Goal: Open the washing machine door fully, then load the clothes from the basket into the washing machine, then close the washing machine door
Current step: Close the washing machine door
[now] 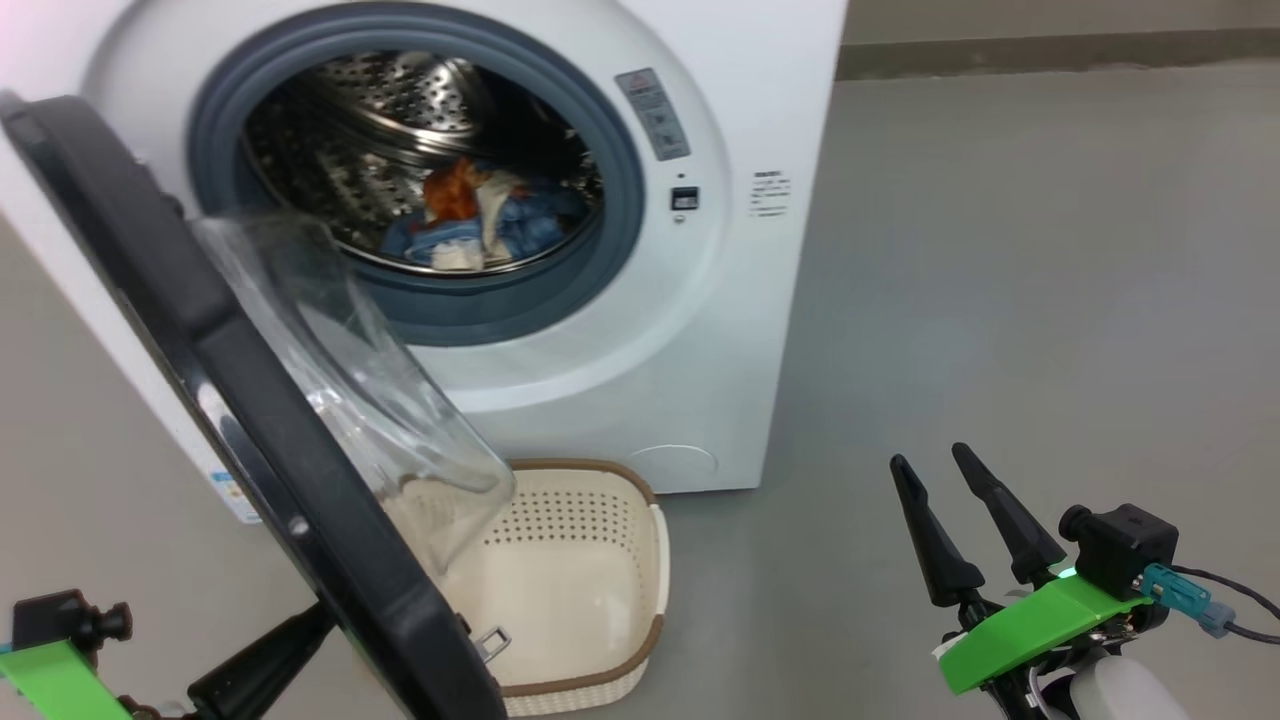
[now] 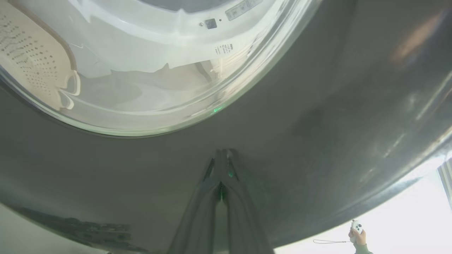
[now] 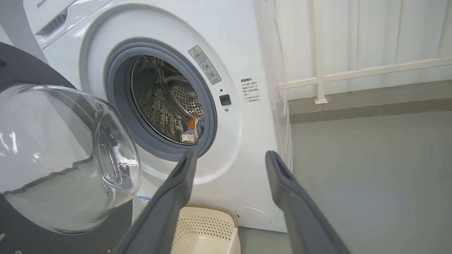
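Note:
The washing machine (image 1: 700,330) (image 3: 233,42) stands with its black door (image 1: 250,400) (image 3: 21,70) swung out to the left, glass bowl (image 1: 350,370) facing the drum. The clothes (image 1: 480,215) (image 3: 193,129), blue, orange and white, lie inside the steel drum. Below the door sits the basket (image 1: 655,560) (image 3: 208,220); no fabric shows inside it. My left gripper (image 2: 222,153) is shut, its tips against the door's glossy outer face. In the head view its dark finger (image 1: 265,655) runs behind the door. My right gripper (image 1: 930,458) (image 3: 231,157) hangs open over the floor, right of the basket.
Grey floor (image 1: 1000,250) stretches right of the machine. A white rail and curtain (image 3: 353,53) line the wall behind. Past the door's edge a person's hand (image 2: 357,234) holds a small white remote.

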Robot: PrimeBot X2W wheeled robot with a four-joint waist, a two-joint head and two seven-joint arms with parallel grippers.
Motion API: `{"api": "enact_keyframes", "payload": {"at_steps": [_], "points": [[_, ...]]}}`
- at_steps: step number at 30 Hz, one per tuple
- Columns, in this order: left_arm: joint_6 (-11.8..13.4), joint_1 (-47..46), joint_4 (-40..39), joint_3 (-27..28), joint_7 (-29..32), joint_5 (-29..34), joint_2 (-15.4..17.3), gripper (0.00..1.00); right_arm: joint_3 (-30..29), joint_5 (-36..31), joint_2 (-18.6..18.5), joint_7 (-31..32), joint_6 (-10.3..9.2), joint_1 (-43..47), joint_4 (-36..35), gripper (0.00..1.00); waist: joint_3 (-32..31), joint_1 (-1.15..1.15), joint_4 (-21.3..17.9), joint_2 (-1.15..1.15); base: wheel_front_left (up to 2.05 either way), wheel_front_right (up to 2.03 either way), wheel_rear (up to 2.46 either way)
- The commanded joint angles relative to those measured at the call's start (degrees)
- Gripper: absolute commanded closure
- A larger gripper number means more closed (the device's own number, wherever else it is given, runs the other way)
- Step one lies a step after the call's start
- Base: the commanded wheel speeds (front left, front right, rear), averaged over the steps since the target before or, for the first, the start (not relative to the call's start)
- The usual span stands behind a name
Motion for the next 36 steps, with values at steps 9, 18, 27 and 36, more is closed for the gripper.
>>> {"api": "enact_keyframes", "payload": {"at_steps": [9, 18, 27, 36], "points": [[-1.93, -4.88, 0.55, -0.01, -2.0, 1.26, 0.08, 1.0, 0.96, 0.33, -0.34, -0.27, 0.09, -0.78, -1.2, 0.0, 0.58, 0.0, -2.93, 0.0, 0.0, 0.0, 0.0], [-2.92, -5.85, 1.0, -0.37, -3.44, 2.41, 0.13, 1.0, 0.19, -0.02, 0.23, -0.27, 0.09, -0.74, -1.32, 0.0, 0.74, 0.0, -1.41, 0.0, 0.0, 0.0, 0.0], [-4.2, -5.28, -1.26, 1.01, -7.06, 6.27, 1.1, 0.83, -0.21, -0.09, 0.38, -0.27, 0.09, -0.54, -1.48, 0.0, 0.69, 0.0, 0.1, 0.0, 0.0, 0.0, 0.0], [-5.07, -4.44, -6.6, 1.07, -17.57, 15.37, 2.99, 0.0, -0.37, -0.12, 0.26, -0.27, 0.09, -0.45, -1.75, 0.0, 0.94, 0.0, 0.7, 0.0, 0.0, 0.0, 0.0]]}}
